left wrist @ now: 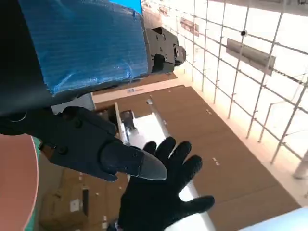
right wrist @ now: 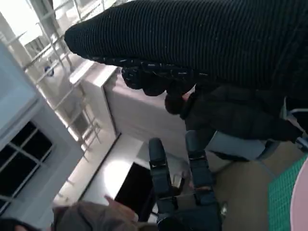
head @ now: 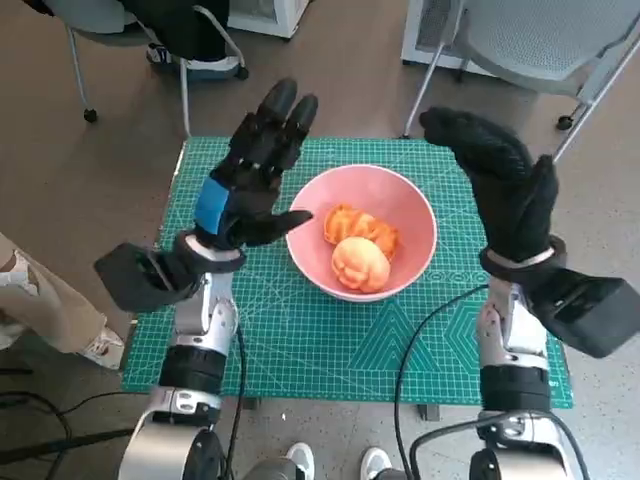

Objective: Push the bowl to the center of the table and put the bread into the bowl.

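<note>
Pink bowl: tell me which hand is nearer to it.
Left. The left hand is raised beside the pink bowl, its thumb tip close to the rim. The right hand is raised on the bowl's other side, with a wider gap. Neither holds anything.

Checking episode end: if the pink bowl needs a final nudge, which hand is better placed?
Probably the left hand: its thumb reaches almost to the rim of the bowl, where the bread already lies. The right hand is raised, clear of it.

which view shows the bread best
The head view: both pieces of bread lie in the pink bowl, unobstructed. The left wrist view shows only a sliver of the bowl's rim; the right wrist view shows no bread.
</note>
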Motion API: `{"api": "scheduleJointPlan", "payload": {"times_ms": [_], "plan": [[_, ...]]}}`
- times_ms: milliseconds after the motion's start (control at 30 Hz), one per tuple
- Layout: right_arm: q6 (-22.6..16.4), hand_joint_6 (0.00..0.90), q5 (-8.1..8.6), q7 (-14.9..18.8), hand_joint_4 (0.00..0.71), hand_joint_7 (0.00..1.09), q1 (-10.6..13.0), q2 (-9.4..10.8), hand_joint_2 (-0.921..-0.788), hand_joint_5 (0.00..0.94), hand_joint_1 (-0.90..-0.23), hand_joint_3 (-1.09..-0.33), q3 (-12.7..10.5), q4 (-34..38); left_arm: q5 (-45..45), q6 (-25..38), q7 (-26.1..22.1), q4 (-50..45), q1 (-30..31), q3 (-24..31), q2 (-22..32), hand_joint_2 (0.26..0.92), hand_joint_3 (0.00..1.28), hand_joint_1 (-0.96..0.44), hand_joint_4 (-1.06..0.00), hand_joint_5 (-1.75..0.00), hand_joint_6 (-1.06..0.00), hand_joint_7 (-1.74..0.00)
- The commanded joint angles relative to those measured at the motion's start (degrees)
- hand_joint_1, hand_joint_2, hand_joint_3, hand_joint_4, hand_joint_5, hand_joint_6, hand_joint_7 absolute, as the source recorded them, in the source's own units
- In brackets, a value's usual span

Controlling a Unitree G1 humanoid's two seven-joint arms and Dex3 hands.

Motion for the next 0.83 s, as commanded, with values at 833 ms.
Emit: {"api": "scheduleJointPlan", "payload": {"times_ms": [833], "plan": [[-4.7,0.056,-2.49,-0.6,0.225,0.55,-1.4,-0.5,-0.921,0.009,-0.684,-0.711,1.6,5.0,0.6,-6.8,0.4,4.0,-1.7,1.3,-0.7,0.921,0.08,-0.59,0.0,0.0,-0.05,-0.01]]}}
